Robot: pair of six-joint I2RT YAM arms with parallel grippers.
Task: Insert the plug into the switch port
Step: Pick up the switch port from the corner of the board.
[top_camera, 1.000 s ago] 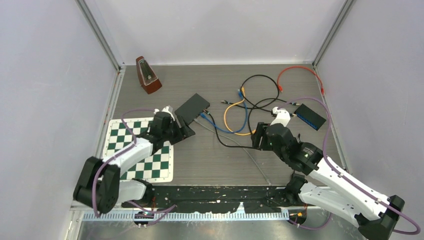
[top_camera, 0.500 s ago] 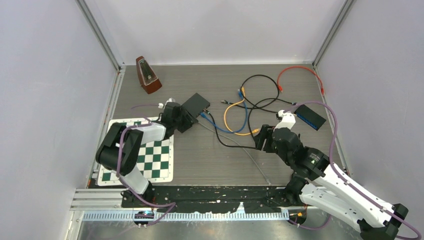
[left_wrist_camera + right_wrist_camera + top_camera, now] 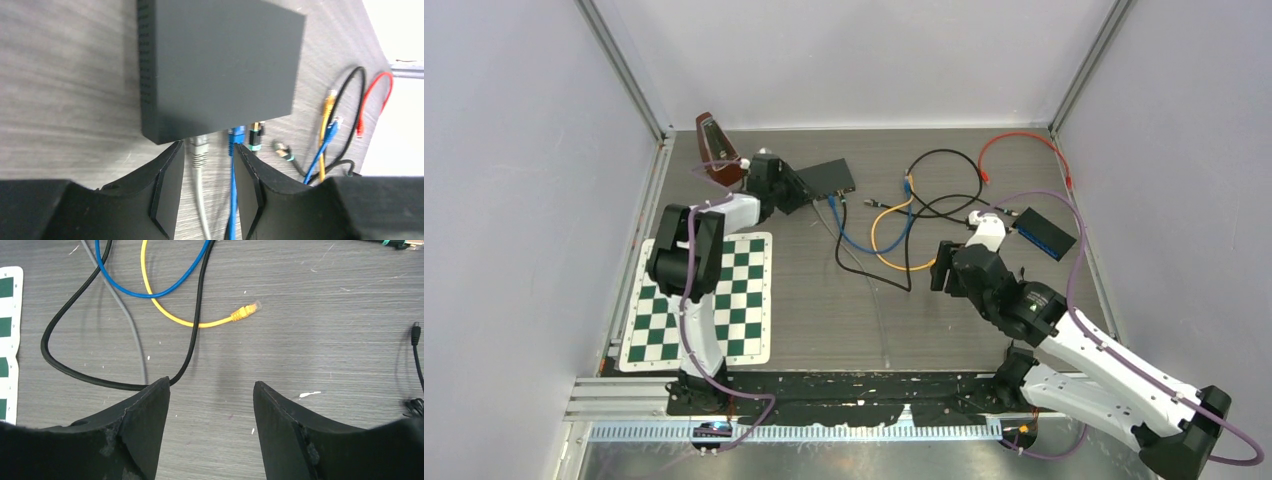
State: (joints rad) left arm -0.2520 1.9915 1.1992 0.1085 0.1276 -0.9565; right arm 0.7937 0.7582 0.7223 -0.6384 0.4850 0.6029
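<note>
Slippage threatens: left fingers (image 3: 167, 185) apart astride the grey plug (image 3: 200, 149), right fingers (image 3: 145, 425) apart and empty; a push could slide the loose switch (image 3: 220, 65).

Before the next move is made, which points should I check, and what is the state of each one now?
1. Grey plug lies between the fingers of the left gripper: ok.
2. Left jaws clamped on it: not ok, a gap shows.
3. Grey plug seated in the switch: cannot tell, port face hidden.
4. Right gripper open and empty: ok.
5. Yellow plug loose on the table, ahead of the right gripper: ok.
</note>
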